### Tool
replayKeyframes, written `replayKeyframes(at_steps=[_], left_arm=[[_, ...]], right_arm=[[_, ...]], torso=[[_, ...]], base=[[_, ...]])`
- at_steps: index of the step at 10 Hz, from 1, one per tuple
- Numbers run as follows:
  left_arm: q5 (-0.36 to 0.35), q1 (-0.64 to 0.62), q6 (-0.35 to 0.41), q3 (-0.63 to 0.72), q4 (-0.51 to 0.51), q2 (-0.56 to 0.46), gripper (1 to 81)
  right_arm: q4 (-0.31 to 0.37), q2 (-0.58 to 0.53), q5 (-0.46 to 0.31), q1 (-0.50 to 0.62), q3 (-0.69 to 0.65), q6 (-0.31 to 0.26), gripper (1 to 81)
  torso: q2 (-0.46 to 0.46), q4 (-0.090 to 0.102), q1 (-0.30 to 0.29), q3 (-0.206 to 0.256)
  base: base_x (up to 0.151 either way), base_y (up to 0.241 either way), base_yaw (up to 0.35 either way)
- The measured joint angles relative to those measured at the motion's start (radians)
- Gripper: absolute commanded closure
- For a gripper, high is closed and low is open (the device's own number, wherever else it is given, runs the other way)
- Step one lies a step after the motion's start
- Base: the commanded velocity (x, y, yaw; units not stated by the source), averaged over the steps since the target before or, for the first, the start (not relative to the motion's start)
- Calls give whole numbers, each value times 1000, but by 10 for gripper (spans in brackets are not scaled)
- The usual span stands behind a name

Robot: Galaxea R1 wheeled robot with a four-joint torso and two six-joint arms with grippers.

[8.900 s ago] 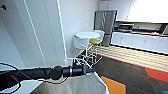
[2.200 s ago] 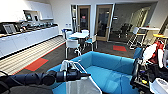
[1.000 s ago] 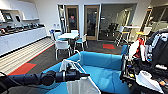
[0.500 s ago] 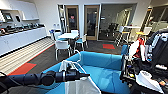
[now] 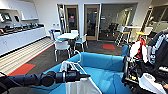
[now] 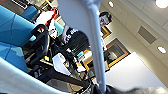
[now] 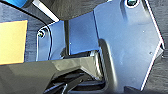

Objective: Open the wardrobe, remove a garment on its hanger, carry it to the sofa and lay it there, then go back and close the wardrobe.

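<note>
The bright blue sofa (image 5: 105,67) stands right in front of me. My left arm reaches in from the left, and its gripper (image 5: 83,75) is shut on the thin white hanger (image 5: 78,58) above the sofa's near end. The hanger's hook rises above the gripper. The white garment (image 5: 81,88) hangs limp below it, in front of the seat. In the left wrist view the hanger's white stem (image 6: 96,52) runs close past the camera, with the sofa (image 6: 12,32) behind it. The right wrist view looks down along my own dark plates to the floor.
A person with a control rig (image 5: 150,57) stands close at the sofa's right end and shows as a person (image 6: 75,37) in the left wrist view. A white table with white chairs (image 5: 65,40) stands beyond the sofa. A kitchen counter (image 5: 20,37) lines the left wall.
Since the earliest frame the camera has turned away from a white wall and now faces the sofa. Over the last second the arm, hanger and garment have stayed put.
</note>
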Motion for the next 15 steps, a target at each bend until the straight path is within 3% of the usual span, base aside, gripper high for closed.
replayKeyframes(at_steps=[9, 15], left_arm=[[0, 0, 1, 0, 1, 0, 811], [-3, 11, 1, 0, 16, -1, 811]], right_arm=[[0, 0, 2, -8, 0, 0, 10], [0, 0, 3, -3, 0, 1, 10]], torso=[[0, 0, 1, 0], [0, 0, 0, -11]], base=[[81, 0, 0], [0, 0, 0]])
